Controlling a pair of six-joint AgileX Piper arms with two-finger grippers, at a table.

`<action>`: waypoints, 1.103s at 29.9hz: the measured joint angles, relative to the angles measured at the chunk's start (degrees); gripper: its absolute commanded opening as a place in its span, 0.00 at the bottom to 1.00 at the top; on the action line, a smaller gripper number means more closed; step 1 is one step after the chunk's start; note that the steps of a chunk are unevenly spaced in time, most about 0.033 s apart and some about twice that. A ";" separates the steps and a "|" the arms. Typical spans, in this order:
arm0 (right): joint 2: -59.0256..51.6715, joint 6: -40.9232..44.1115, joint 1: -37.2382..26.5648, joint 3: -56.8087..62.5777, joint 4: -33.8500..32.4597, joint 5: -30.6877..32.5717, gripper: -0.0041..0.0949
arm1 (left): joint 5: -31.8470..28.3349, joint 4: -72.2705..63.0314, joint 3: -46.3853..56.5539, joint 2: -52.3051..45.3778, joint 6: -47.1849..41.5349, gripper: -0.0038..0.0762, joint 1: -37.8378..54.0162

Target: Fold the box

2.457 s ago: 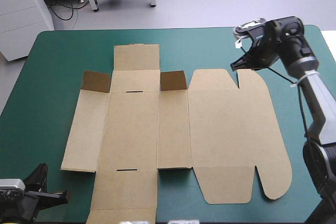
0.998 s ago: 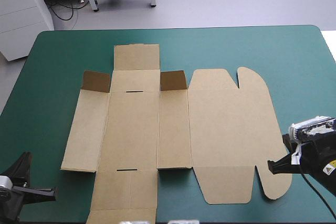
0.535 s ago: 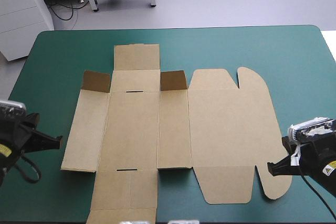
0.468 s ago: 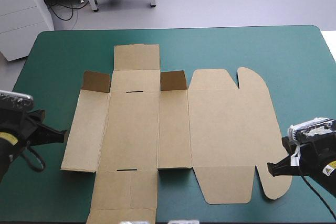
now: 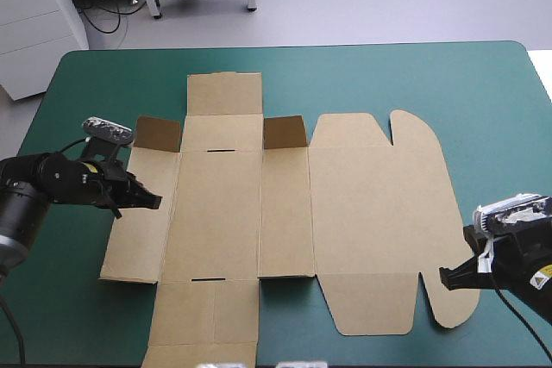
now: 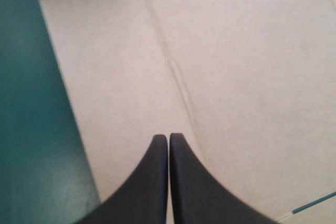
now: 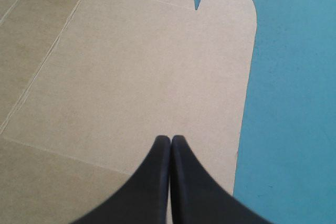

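The brown box (image 5: 259, 213) lies as a flat cut sheet across the middle of the table, with two small flaps (image 5: 158, 134) raised at its far side. My left gripper (image 5: 156, 202) is shut, its tip over the sheet's left side panel. In the left wrist view the fingers (image 6: 168, 138) meet in one point above the board (image 6: 236, 77), beside a crease. My right gripper (image 5: 443, 276) is shut and empty, by the rounded lid flap at the near right. In the right wrist view its tip (image 7: 170, 138) hangs over the lid (image 7: 131, 77) near the lid's edge.
Teal-green cover (image 5: 69, 109) shows in a strip left of the sheet and a wider one (image 5: 492, 127) to its right. The sheet's near flap (image 5: 203, 333) reaches almost to the table's front edge. Its far flap (image 5: 224, 92) stops short of the far edge.
My left arm has swung from the near left corner up and in over the box's left panel. My right arm came earlier from the far right to the near right, then held still.
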 measured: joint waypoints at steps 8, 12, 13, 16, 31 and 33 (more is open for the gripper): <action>0.00 0.00 0.00 0.00 0.00 0.42 0.02 | 5.42 -9.71 -7.94 7.65 4.34 0.09 0.00; 0.00 0.00 0.00 0.00 0.00 0.71 0.02 | 8.54 -9.88 -12.49 9.67 3.05 0.32 0.00; 0.00 0.00 0.00 0.00 0.00 0.77 0.02 | 9.45 -9.89 -13.77 10.19 2.60 0.41 0.00; 0.00 0.00 0.00 0.00 -0.02 0.87 0.02 | 12.31 -9.80 -17.18 11.45 1.46 0.67 0.00; 0.00 0.00 0.00 3.96 -0.02 -0.24 0.02 | 14.56 -14.37 -20.55 17.87 -3.52 0.77 18.22; 0.00 0.00 0.00 3.96 -0.02 -0.84 0.02 | 14.41 -17.37 -19.77 18.13 -1.56 0.77 20.83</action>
